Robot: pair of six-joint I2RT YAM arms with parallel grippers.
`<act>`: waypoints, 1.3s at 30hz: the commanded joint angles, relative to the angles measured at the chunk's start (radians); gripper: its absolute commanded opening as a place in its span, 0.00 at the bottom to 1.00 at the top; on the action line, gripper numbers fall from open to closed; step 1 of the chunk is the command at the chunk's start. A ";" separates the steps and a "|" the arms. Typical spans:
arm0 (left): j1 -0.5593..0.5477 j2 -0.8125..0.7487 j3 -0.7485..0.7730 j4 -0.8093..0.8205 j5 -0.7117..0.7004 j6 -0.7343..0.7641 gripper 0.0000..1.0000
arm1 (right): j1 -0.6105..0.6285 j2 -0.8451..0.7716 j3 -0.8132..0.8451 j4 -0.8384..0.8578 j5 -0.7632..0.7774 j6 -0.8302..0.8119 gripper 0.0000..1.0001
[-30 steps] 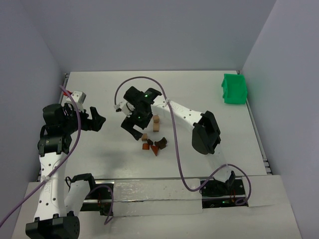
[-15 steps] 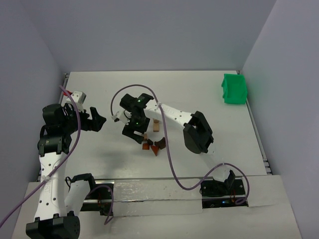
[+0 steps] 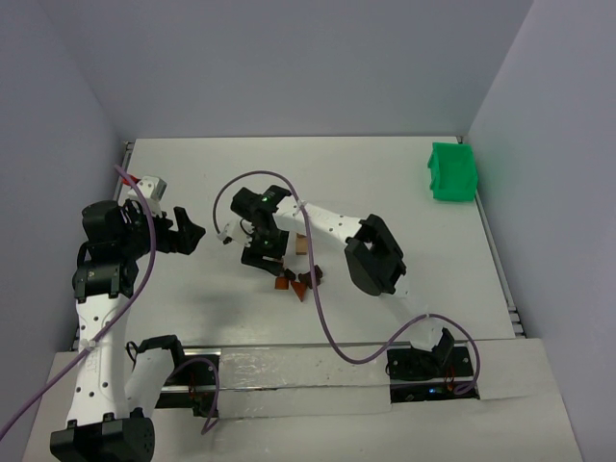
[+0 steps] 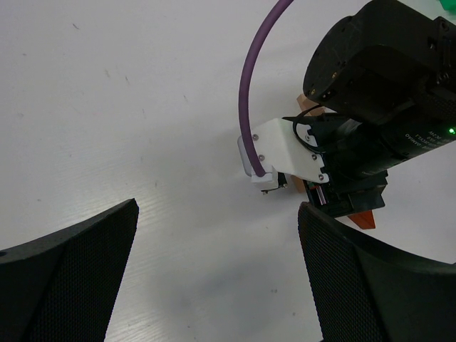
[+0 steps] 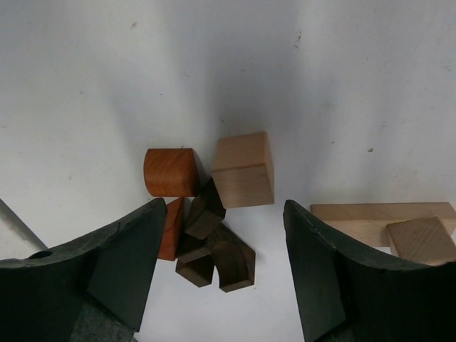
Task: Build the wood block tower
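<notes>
right gripper (image 5: 224, 214) hangs over the wood blocks (image 5: 242, 169) on the worktop (image 5: 71, 85), jaws apart, gripping nothing; left gripper (image 4: 217, 217) jaws wide apart.

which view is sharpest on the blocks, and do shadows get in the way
right wrist: sharpest, the light tan wooden cube and dark brown wooden pieces crisp, soft grey shadow on the white table beyond them; top external: even light, wood blocks tiny and partly under the white right arm; left wrist: blocks mostly hidden behind that arm.

Bright, even overhead light; soft grey shadows on table (image 3: 404, 173); wrist views slightly soft.
</notes>
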 commanded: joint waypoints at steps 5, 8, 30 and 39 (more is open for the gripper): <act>0.011 -0.004 0.032 0.010 0.018 0.003 0.99 | 0.002 0.035 0.025 0.054 0.061 -0.042 0.66; 0.010 -0.004 0.032 0.010 0.017 0.003 0.99 | 0.002 0.035 0.008 0.065 0.065 -0.047 0.64; 0.011 -0.015 0.030 0.018 0.001 -0.003 0.99 | 0.006 -0.106 -0.003 0.015 0.007 0.155 0.00; 0.013 -0.018 0.027 0.023 -0.011 -0.009 0.99 | -0.148 -0.395 -0.188 0.179 0.089 0.705 0.00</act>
